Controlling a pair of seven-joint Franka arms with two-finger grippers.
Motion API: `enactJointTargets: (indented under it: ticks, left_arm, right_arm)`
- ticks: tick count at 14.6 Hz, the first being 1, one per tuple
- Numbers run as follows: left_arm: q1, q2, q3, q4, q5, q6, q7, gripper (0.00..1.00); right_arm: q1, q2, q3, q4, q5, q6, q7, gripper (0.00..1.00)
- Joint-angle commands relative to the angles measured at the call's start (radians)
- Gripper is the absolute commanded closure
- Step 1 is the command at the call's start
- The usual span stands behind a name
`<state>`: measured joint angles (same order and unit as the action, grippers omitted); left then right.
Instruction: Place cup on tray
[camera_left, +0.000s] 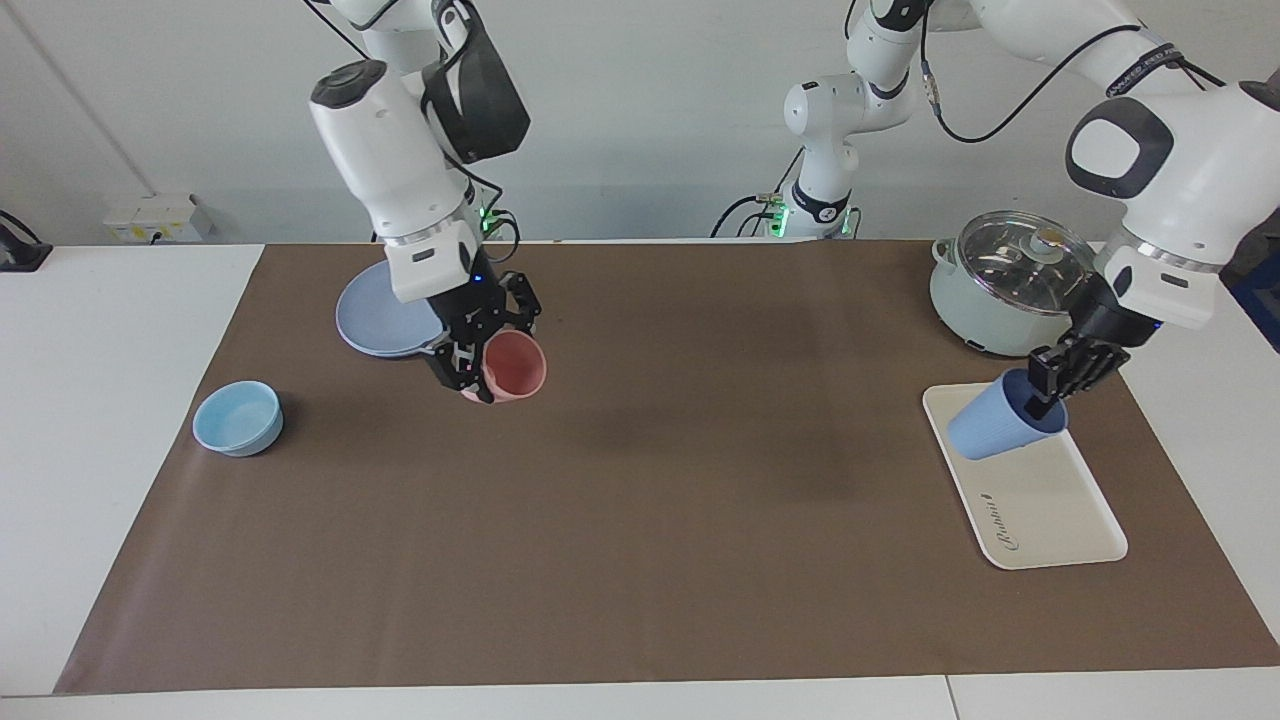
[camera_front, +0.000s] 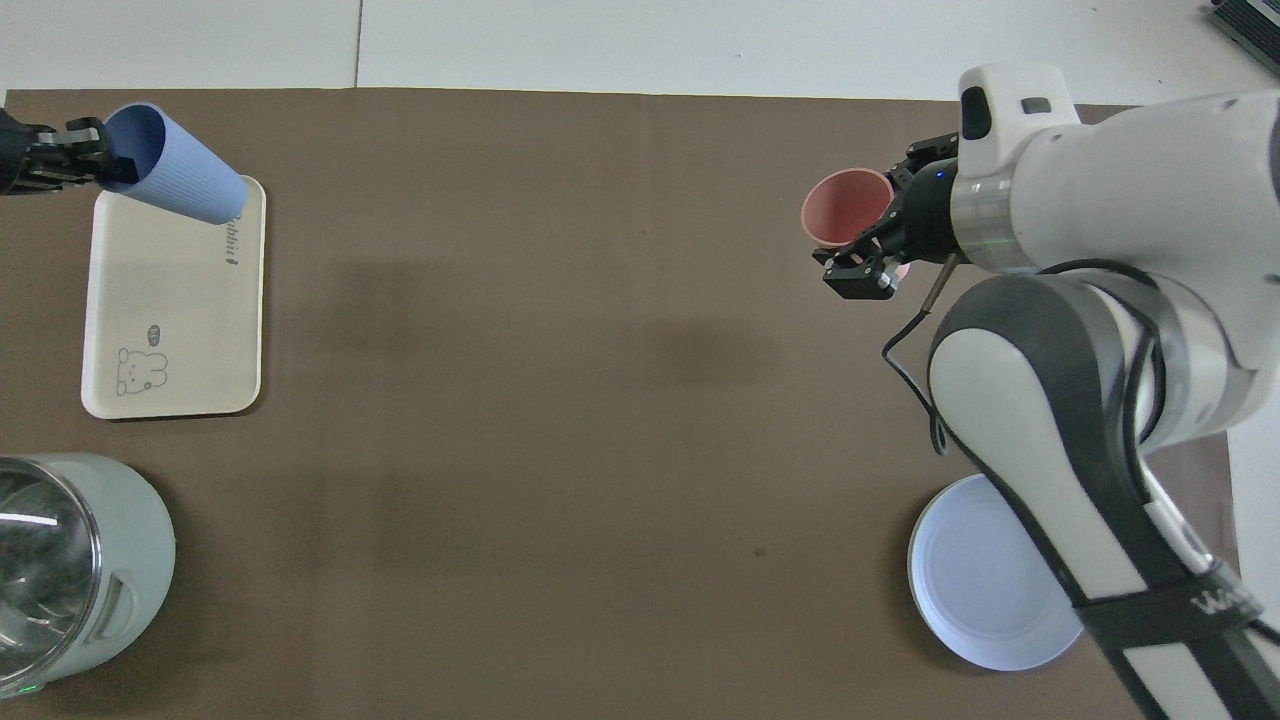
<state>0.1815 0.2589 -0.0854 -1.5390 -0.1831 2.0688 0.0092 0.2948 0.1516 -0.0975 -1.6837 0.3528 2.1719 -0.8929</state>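
The periwinkle-blue cup hangs tilted in the air over the tray's end farthest from the robots. My left gripper is shut on the cup's rim, with one finger inside the mouth. The tray is cream-white with a bear drawing and lies flat at the left arm's end of the table. My right gripper grips a pink tumbler, held tilted above the brown mat beside the blue plate.
A lidded pale-green pot stands nearer the robots than the tray. A round blue plate and a light-blue bowl lie toward the right arm's end. A brown mat covers the table.
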Motion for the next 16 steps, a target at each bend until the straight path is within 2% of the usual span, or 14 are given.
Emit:
enactJointTargets:
  ticks: [1, 3, 5, 8, 9, 10, 11, 14, 16]
  left_arm:
    - [0.076, -0.043, -0.010, -0.185, 0.014, 0.175, 0.118, 1.00]
    - [0.119, -0.032, -0.010, -0.260, 0.014, 0.299, 0.207, 1.00]
    - [0.150, -0.006, -0.010, -0.311, 0.014, 0.396, 0.274, 1.00]
    - [0.162, 0.031, -0.010, -0.323, 0.014, 0.439, 0.325, 1.00]
    - [0.165, 0.031, -0.010, -0.323, 0.014, 0.439, 0.331, 0.97]
    - [0.165, 0.033, -0.008, -0.323, 0.014, 0.441, 0.325, 0.28]
    - [0.165, 0.034, -0.008, -0.323, 0.014, 0.445, 0.328, 0.00]
    - [0.162, 0.040, -0.010, -0.306, 0.013, 0.444, 0.321, 0.00]
    - [0.150, 0.060, -0.010, -0.227, 0.010, 0.375, 0.304, 0.00]
  right_arm:
    - [-0.116, 0.003, 0.010, -0.042, 0.177, 0.054, -0.191, 1.00]
    - [-0.184, 0.034, 0.010, -0.066, 0.343, 0.094, -0.391, 1.00]
    - [-0.235, 0.080, 0.010, -0.088, 0.563, 0.112, -0.576, 1.00]
    - [-0.275, 0.115, 0.010, -0.157, 0.889, 0.167, -0.785, 1.00]
    - [-0.275, 0.117, 0.009, -0.183, 0.963, 0.180, -0.840, 1.00]
    - [-0.275, 0.115, 0.009, -0.204, 1.012, 0.187, -0.891, 1.00]
    - [-0.289, 0.120, 0.009, -0.224, 1.049, 0.181, -0.950, 1.00]
    - [-0.313, 0.126, 0.010, -0.283, 1.156, 0.172, -1.098, 1.00]
    - [-0.356, 0.149, 0.010, -0.291, 1.178, 0.108, -1.199, 1.00]
